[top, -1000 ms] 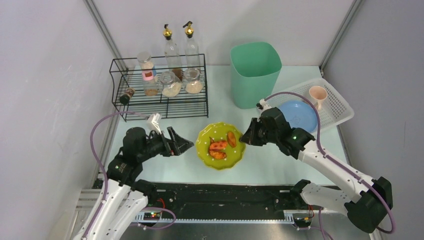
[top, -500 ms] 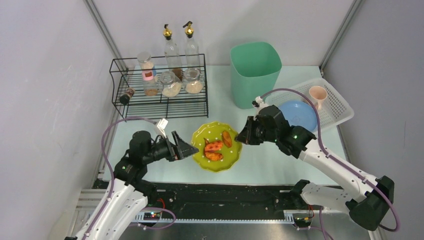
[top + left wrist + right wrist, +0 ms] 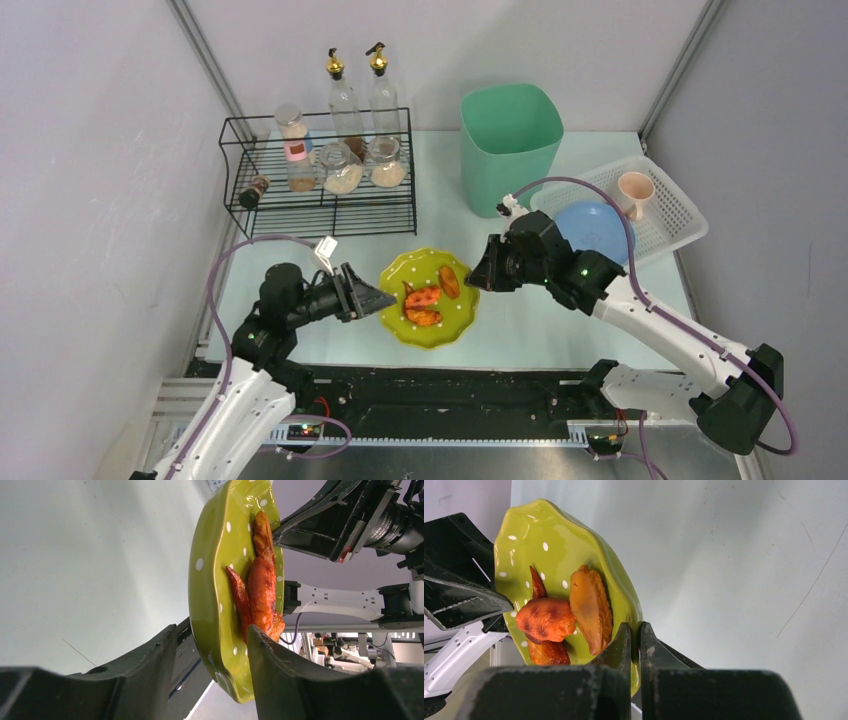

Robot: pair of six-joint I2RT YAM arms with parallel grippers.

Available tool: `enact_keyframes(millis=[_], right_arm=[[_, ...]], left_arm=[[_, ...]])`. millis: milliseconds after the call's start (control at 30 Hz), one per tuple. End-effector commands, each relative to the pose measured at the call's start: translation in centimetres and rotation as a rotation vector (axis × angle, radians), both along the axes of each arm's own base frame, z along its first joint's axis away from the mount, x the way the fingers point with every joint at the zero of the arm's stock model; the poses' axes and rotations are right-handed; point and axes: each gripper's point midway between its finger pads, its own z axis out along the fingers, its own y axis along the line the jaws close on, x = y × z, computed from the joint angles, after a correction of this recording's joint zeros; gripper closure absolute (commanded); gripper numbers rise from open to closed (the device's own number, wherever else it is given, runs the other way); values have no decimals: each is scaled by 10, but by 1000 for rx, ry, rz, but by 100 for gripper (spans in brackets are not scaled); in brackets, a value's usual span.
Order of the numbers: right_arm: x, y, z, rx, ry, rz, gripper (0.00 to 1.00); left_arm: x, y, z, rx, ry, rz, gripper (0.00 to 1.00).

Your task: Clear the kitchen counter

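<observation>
A lime-green dotted plate (image 3: 447, 318) with several browned chicken pieces (image 3: 424, 299) is held in the air above the front of the pale mint kitchen counter (image 3: 560, 315). My right gripper (image 3: 475, 279) is shut on the plate's right rim, which is pinched between the fingers in the right wrist view (image 3: 635, 626). My left gripper (image 3: 386, 298) straddles the plate's left rim. In the left wrist view (image 3: 212, 630) one finger lies against the inside of the plate (image 3: 210, 580) by the chicken (image 3: 262, 580). The other finger stands off its underside with a gap.
A black wire rack (image 3: 320, 205) with jars and bottles stands at the back left. A mint bin (image 3: 510, 145) is behind the plate. A white basket (image 3: 675, 218) at the right holds a blue plate (image 3: 597, 228) and a pink cup (image 3: 635, 190).
The right gripper has drawn the plate leftward and nearer. The left gripper has come up to the plate's left rim and its jaws have narrowed around it.
</observation>
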Motion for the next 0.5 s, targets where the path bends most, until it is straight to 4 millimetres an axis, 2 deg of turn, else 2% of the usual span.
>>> enact_keyframes(millis=[0,267,433,467], right_arm=[[8,30,84,253,-131,33,100],[5,33,83,252,-125,45,100],[3,36,82,254,-122,57,100],[3,36,83,256,-123,58,100]], left_arm=[[-1,-5,11,-49,-30,-25,45],[1,-9,13,-85,-31,-31,63],[1,-13,15,-120,-29,-48,82],[1,-14,15,-130,-28,-52,88]])
